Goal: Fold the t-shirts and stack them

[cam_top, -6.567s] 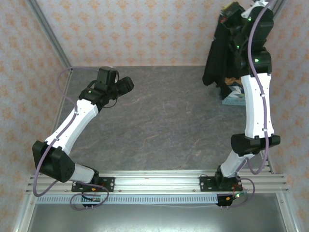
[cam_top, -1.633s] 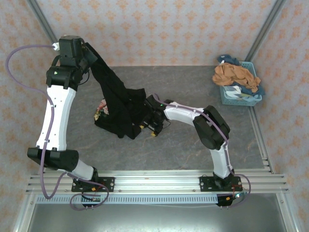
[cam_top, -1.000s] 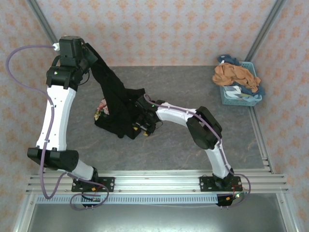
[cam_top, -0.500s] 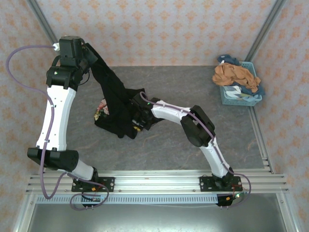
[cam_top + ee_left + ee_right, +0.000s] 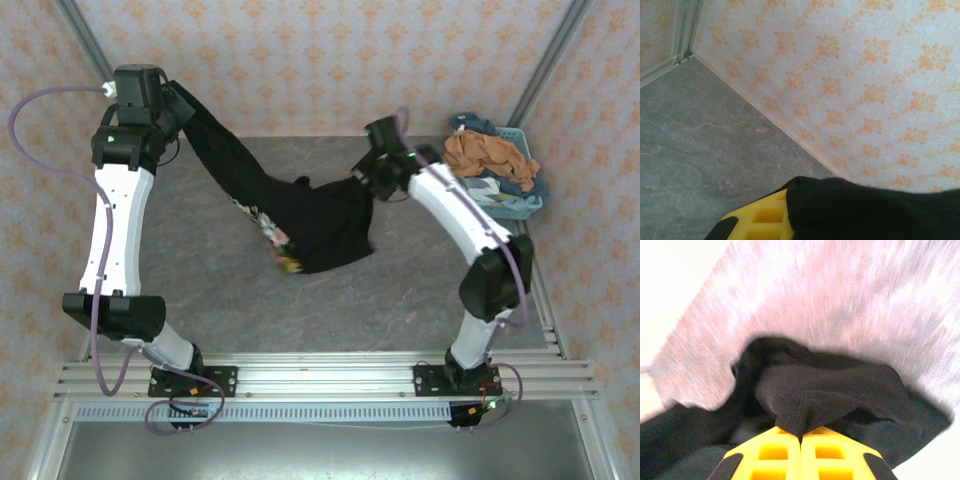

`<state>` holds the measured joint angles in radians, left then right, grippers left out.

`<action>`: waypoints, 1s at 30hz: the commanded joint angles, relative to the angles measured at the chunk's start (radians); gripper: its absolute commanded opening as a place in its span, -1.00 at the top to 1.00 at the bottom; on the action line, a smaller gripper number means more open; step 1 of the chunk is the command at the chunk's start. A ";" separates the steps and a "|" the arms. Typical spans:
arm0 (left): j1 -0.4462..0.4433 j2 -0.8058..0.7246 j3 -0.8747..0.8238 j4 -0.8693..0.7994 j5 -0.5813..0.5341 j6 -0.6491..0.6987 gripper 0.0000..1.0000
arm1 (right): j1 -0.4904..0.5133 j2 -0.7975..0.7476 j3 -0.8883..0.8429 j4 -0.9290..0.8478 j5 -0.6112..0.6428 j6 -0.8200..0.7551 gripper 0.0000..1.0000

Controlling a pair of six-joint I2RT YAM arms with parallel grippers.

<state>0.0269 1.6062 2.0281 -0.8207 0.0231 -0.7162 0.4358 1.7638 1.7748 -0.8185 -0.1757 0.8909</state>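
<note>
left hand [image 5: 176,104] is pinching a corner of the soft black t-shirt [image 5: 320,215], far left | right hand [image 5: 360,182] is pinching another fold, yellow fingers [image 5: 775,452] pressed together | cloth is sagging between them over the grey marbled surface [image 5: 420,290] | rust-orange tee [image 5: 485,155] is lying crumpled in the lattice basket [image 5: 497,208], far right

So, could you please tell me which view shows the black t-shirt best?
The top external view: the black t-shirt hangs spread between the left claw and right claw. The left wrist view shows a black edge; the right wrist view, a blurred pinched bunch.
</note>
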 commanded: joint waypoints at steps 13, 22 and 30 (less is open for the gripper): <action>0.024 -0.138 -0.017 0.128 0.039 -0.076 1.00 | -0.187 -0.174 0.154 -0.195 0.074 -0.196 1.00; 0.022 -0.423 -0.689 0.050 -0.028 -0.143 1.00 | -0.200 -0.324 -0.577 -0.050 -0.121 -0.039 0.69; 0.019 -0.535 -0.905 -0.021 -0.029 -0.118 1.00 | -0.212 -0.423 -0.740 -0.106 0.118 -0.067 0.01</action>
<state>0.0402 1.1362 1.1294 -0.8238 0.0277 -0.8383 0.2344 1.4109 1.0378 -0.9054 -0.1635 0.8181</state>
